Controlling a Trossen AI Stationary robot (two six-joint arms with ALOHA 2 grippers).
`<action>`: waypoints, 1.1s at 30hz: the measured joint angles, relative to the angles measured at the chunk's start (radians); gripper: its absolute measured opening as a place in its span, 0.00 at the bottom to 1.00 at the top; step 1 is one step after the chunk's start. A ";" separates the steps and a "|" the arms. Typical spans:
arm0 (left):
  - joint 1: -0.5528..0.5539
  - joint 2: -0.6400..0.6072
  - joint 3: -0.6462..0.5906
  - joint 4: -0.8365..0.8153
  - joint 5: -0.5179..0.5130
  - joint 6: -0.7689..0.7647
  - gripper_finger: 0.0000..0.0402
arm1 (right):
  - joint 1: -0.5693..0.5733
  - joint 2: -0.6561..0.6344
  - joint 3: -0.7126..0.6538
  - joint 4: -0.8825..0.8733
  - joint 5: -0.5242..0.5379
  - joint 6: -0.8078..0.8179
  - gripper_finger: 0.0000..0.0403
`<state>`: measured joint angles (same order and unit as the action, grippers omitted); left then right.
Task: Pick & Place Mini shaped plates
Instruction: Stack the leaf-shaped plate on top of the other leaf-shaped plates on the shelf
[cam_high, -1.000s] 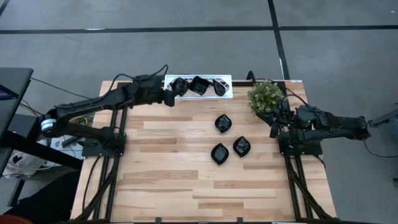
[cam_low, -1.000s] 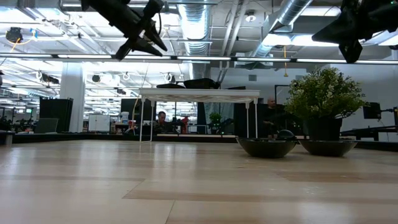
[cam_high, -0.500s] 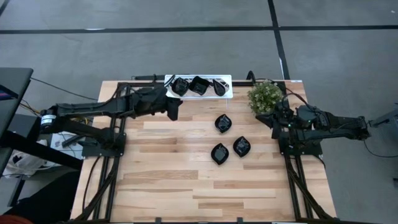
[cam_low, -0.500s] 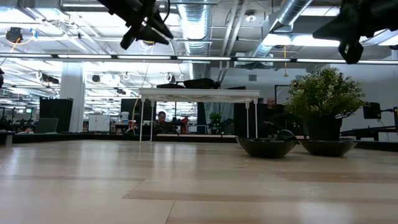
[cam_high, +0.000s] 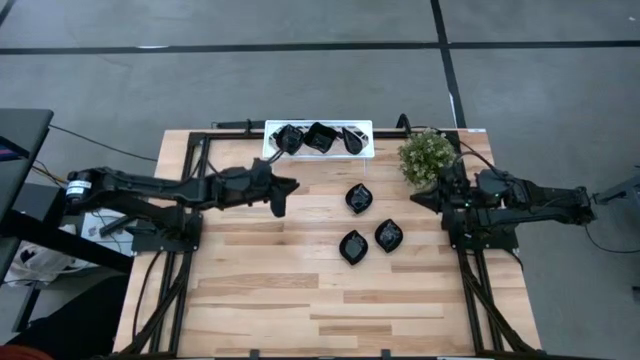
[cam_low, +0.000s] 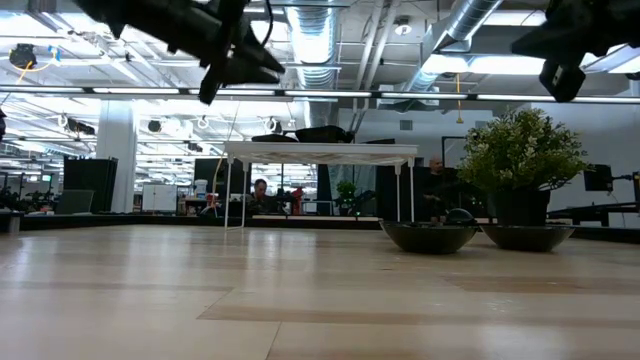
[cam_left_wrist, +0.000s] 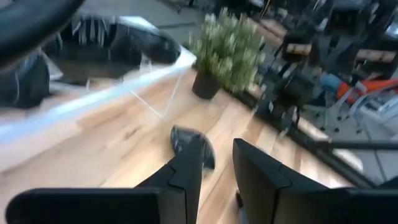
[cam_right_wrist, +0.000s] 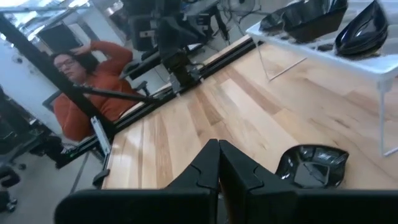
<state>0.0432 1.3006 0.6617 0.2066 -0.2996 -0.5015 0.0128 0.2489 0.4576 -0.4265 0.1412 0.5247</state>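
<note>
Three black mini shaped plates (cam_high: 359, 198) (cam_high: 388, 235) (cam_high: 353, 246) lie flat on the wooden table, right of centre. Three more sit on the white tray (cam_high: 318, 138) at the far edge. My left gripper (cam_high: 283, 190) hangs above the table, left of the nearest loose plate (cam_left_wrist: 189, 140). It is open, and nothing is between its fingers (cam_left_wrist: 217, 171). My right gripper (cam_high: 425, 197) waits shut at the right edge beside the plant, its fingers together (cam_right_wrist: 217, 155), with one plate (cam_right_wrist: 311, 165) on the table ahead of it.
A potted green plant (cam_high: 428, 155) stands at the far right, next to the tray. The tray stands raised on thin legs (cam_low: 320, 150). Bare wood (cam_high: 300, 290) spreads over the table's near half. A person in an orange top (cam_right_wrist: 87, 93) sits beyond the table's left side.
My left gripper has come away from the tray's left end toward the table's middle and near edge. It has sunk a little and rolled, and its fingers have kept the same gap. My right gripper has stayed in place and swung its tips a little.
</note>
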 joint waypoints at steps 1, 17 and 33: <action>-0.006 0.000 -0.012 0.001 0.000 -0.001 0.23 | 0.000 0.000 0.000 -0.007 -0.011 0.000 0.00; -0.065 0.000 -0.076 0.043 0.000 -0.030 0.23 | 0.047 0.299 0.000 -0.048 -0.126 0.105 0.00; -0.078 0.000 -0.100 0.045 0.001 -0.004 0.23 | 0.170 0.599 0.008 0.010 -0.119 0.317 0.00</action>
<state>-0.0345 1.3006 0.5617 0.2515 -0.2985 -0.5056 0.1830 0.8480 0.4660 -0.4164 0.0223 0.8420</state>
